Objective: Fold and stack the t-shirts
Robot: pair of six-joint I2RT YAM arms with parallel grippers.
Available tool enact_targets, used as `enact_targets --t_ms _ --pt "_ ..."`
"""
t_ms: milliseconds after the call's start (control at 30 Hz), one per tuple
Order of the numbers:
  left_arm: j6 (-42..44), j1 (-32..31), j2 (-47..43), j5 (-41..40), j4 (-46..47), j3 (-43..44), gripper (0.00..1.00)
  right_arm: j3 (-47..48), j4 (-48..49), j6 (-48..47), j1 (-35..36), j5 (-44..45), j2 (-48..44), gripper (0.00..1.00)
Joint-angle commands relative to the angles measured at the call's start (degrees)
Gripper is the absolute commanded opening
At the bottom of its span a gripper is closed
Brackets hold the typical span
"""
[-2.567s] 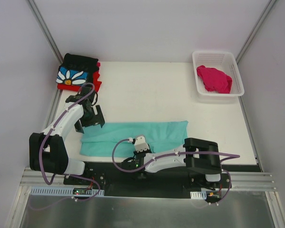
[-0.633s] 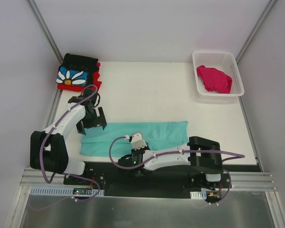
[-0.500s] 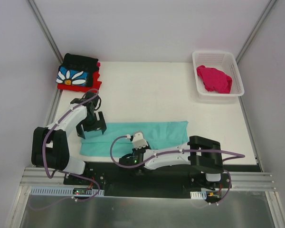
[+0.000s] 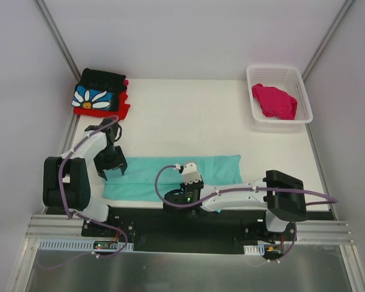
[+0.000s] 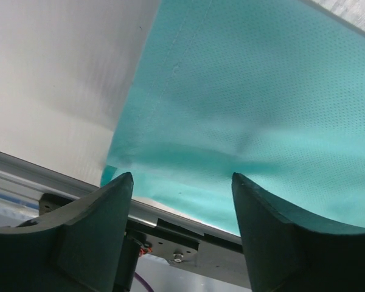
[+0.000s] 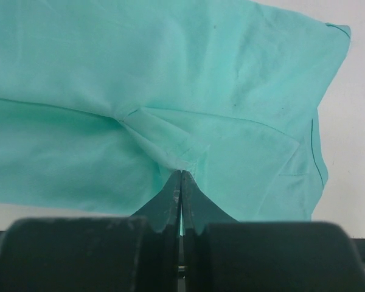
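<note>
The mint-teal t-shirt [image 4: 176,174] lies folded in a long strip along the near part of the table. My right gripper [image 4: 191,171] is shut on a pinch of its cloth [image 6: 181,165] near the strip's middle, puckering it. My left gripper [image 4: 111,165] is open over the shirt's left end [image 5: 243,109], its fingers [image 5: 103,207] apart with nothing between them. The black daisy t-shirt [image 4: 96,93] lies folded on the red one [image 4: 123,108] at the far left. The magenta-pink t-shirt [image 4: 274,100] is crumpled in the basket.
The white lattice basket [image 4: 303,93] stands at the far right corner. White walls close in both sides and the back. The black base rail [image 4: 188,222] runs along the table's near edge, just below the teal shirt.
My left gripper has moved down over the shirt's left end. My right gripper has moved right and up, pulling a pinch of teal cloth with it.
</note>
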Motion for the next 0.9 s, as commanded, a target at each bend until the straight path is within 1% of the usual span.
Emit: enact_targets --t_ms 0,167,233,433,567,600,667,700,800,833,867 --pt "0.9 0.8 0.2 -0.9 -3.0 2.9 0.6 0.2 1.5 -1.3 0.0 0.9 -0.2 0.01" --pt "0.7 0.8 0.4 -0.5 -3.2 3.3 0.6 -0.9 3.9 -2.9 -0.9 0.6 -1.2 0.01" --pt "0.7 0.7 0.6 0.0 -3.1 3.1 0.56 -0.5 4.0 -3.1 -1.1 0.4 -1.1 0.01" --pt "0.4 0.7 3.7 -0.8 -3.0 2.1 0.59 -0.7 5.3 -4.2 -1.3 0.1 -1.0 0.01" --pt "-0.6 0.8 6.0 0.6 -2.4 2.0 0.59 -2.4 9.2 -6.1 -1.7 -1.2 -2.1 0.01" --pt "-0.8 0.8 6.0 1.0 -2.3 2.2 0.57 -3.2 10.6 -6.9 -2.0 -1.9 -2.8 0.01" --pt "-1.4 0.8 6.2 1.7 -1.9 2.5 0.49 -4.1 12.0 -7.8 -2.5 -2.9 -3.5 0.01" --pt "-1.5 0.8 6.3 1.5 -1.8 2.7 0.33 -5.2 13.5 -8.1 -2.5 -3.3 -3.8 0.01" --pt "-1.8 0.8 6.5 1.1 -1.9 3.1 0.1 -6.6 15.7 -9.3 -3.1 -4.3 -5.1 0.01" --pt "-1.9 0.7 6.6 1.2 -2.0 3.2 0.04 -7.3 16.0 -9.6 -3.1 -4.6 -5.2 0.01" --pt "-1.9 0.8 6.4 1.6 -1.9 3.3 0.04 -7.5 16.3 -9.5 -3.2 -5.0 -5.2 0.01"
